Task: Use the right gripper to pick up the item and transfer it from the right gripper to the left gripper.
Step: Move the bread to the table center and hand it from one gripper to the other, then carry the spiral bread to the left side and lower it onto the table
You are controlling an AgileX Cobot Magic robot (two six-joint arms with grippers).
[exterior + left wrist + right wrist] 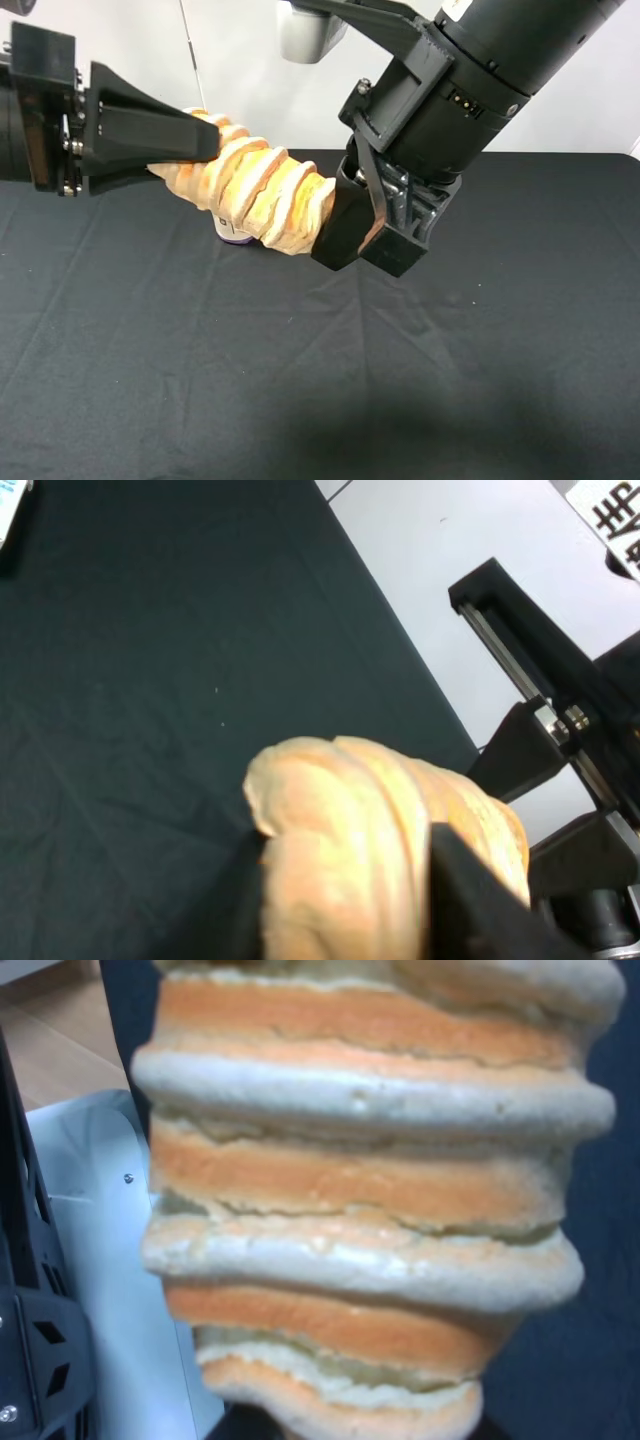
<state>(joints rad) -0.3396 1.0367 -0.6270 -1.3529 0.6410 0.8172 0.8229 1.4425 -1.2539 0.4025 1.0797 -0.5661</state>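
The item, a tan-orange ridged loaf, hangs tilted above the black table between both arms. My left gripper has come in from the left, and its tapered black fingers press on either side of the loaf's left end. My right gripper reaches down from the upper right and is shut on the loaf's right end. The right wrist view is almost filled by the loaf's ridges. In the left wrist view the right arm's black frame shows beyond the loaf.
A purple-capped roll stands on the black cloth, mostly hidden behind the loaf. A small white-blue carton lies at the cloth's far edge. A white wall rises behind the table.
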